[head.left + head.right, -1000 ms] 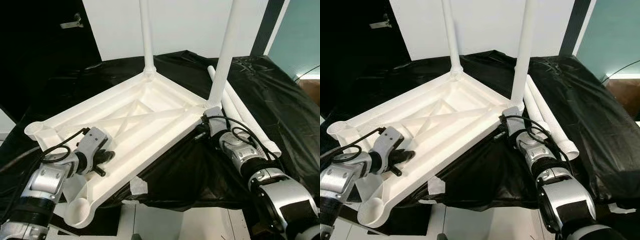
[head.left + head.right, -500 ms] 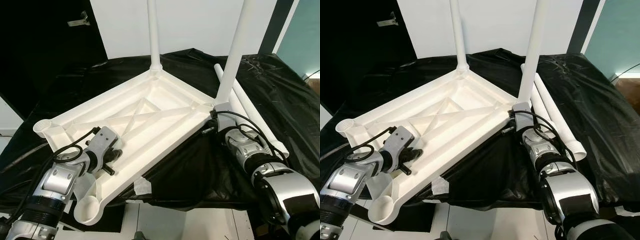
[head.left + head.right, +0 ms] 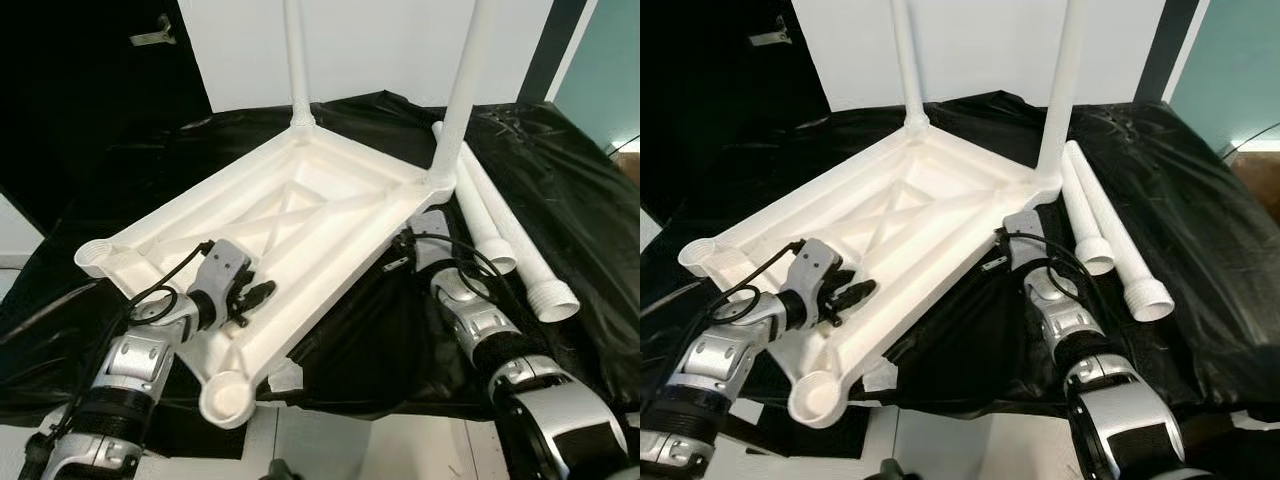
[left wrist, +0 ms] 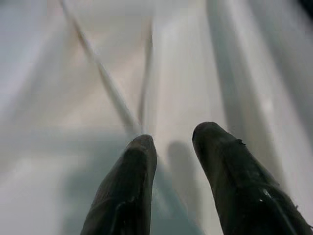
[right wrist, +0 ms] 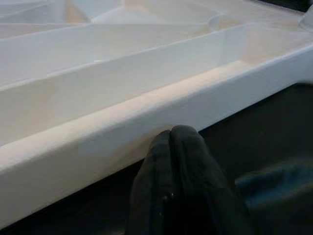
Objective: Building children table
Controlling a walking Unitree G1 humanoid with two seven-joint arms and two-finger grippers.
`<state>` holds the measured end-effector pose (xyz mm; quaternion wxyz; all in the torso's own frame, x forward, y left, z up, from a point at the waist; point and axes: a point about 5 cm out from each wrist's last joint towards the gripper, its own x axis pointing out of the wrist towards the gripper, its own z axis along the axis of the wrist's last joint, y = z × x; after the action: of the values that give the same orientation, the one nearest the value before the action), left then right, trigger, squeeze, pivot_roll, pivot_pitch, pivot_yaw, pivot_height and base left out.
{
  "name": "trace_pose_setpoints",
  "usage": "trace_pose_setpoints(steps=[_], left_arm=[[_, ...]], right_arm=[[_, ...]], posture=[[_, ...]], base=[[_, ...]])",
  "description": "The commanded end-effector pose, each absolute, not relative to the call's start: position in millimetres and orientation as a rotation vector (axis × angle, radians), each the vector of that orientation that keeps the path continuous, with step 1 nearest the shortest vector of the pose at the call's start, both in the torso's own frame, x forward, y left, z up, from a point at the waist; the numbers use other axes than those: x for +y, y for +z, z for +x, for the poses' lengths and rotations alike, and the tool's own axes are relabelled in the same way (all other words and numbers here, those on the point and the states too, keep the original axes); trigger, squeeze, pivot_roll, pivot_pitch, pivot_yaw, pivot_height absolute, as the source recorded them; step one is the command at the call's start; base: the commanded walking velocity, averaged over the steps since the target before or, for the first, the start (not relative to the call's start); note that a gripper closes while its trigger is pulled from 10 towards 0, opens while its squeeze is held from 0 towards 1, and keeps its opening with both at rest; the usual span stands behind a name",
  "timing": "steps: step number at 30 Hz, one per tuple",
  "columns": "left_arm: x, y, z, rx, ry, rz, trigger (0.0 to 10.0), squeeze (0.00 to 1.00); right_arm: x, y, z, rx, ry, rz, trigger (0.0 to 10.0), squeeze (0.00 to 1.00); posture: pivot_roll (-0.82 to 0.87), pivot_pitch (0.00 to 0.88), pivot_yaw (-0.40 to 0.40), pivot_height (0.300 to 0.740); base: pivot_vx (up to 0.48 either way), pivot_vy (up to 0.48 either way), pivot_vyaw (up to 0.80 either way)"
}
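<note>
You had the white tabletop (image 3: 300, 215) lying upside down on the black-draped bench (image 3: 560, 200), its ribbed underside up, one corner hanging past the bench's near edge. Two white legs (image 3: 293, 60) stood upright in the far corner sockets, and two loose legs (image 3: 500, 225) lay side by side on the black sheet just beside the tabletop on your right, threaded ends toward you. Your left pincer (image 3: 855, 292) sat over the tabletop's underside near the rim on your side, its black fingers (image 4: 132, 191) a little apart with nothing between them, the crossed ribs right ahead of the tips. Your right pincer (image 5: 173, 139) was tucked low against the outside of the tabletop's near rim, below the corner with the right upright leg, its fingers pressed together with the tips touching the white edge. An empty round socket (image 3: 228, 396) showed at the overhanging near corner.
</note>
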<state>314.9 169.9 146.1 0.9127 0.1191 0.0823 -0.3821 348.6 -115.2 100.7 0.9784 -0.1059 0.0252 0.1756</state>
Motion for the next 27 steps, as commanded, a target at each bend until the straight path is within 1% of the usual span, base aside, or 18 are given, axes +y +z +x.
trace_pose_setpoints(steps=[1,6,13,15,17,20,21,22,23,26,27], left_arm=[[164.8,159.8,315.4,0.098,-0.854,0.249,10.0,0.00],[163.9,169.1,322.6,0.023,-0.843,0.175,10.0,0.00],[164.0,171.9,325.4,-0.002,-0.837,0.177,10.0,0.00],[174.5,170.2,328.8,0.040,-0.823,0.225,10.0,0.00],[179.1,168.2,328.4,0.068,-0.828,0.239,10.0,0.00],[197.3,162.8,324.5,0.119,-0.837,0.304,10.0,0.00],[197.3,162.8,324.5,0.119,-0.837,0.304,10.0,0.00],[214.4,161.6,325.9,0.149,-0.789,0.325,10.0,0.00],[214.4,161.6,325.9,0.149,-0.789,0.325,10.0,0.00],[240.0,162.9,322.2,0.203,-0.755,0.348,10.0,0.00],[240.0,162.9,322.2,0.203,-0.755,0.348,10.0,0.00]], right_arm=[[-105.4,102.4,346.5,0.040,0.379,-0.203,10.0,0.00],[-108.6,99.1,328.4,0.033,0.340,-0.149,10.0,0.00],[-113.1,102.3,325.9,0.027,0.319,-0.150,10.0,0.00],[-114.7,114.4,319.6,0.003,0.302,-0.150,10.0,0.00],[-114.2,117.9,317.2,-0.006,0.301,-0.145,10.0,0.00],[-111.9,124.5,307.4,-0.019,0.303,-0.142,10.0,0.00],[-111.9,124.5,307.4,-0.019,0.303,-0.142,10.0,0.00],[-110.5,126.0,301.7,-0.022,0.305,-0.136,10.0,0.00],[-110.5,126.0,301.7,-0.022,0.305,-0.136,10.0,0.00],[-110.0,125.5,294.4,-0.014,0.304,-0.131,10.0,0.00],[-110.0,125.5,294.4,-0.014,0.304,-0.131,10.0,0.00]], posture=[[-0.03,0.014,0.049,0.740],[-0.06,0.009,0.059,0.740],[-0.07,0.006,0.062,0.740],[-0.07,0.002,0.058,0.740],[-0.07,0.002,0.058,0.740],[-0.07,0.002,0.057,0.740],[-0.07,0.002,0.057,0.740],[-0.08,0.001,0.057,0.740],[-0.08,0.001,0.057,0.740],[-0.08,0.003,0.054,0.740],[-0.08,0.003,0.054,0.740]], base=[[0.000,0.000,0.00],[0.000,0.000,0.00],[0.000,0.000,0.00],[0.000,0.000,0.00],[0.000,0.000,0.00],[0.000,0.000,0.00],[0.000,0.000,0.00],[0.000,0.000,0.00],[0.000,0.000,0.00],[0.000,0.000,0.00],[0.000,0.000,0.00]])
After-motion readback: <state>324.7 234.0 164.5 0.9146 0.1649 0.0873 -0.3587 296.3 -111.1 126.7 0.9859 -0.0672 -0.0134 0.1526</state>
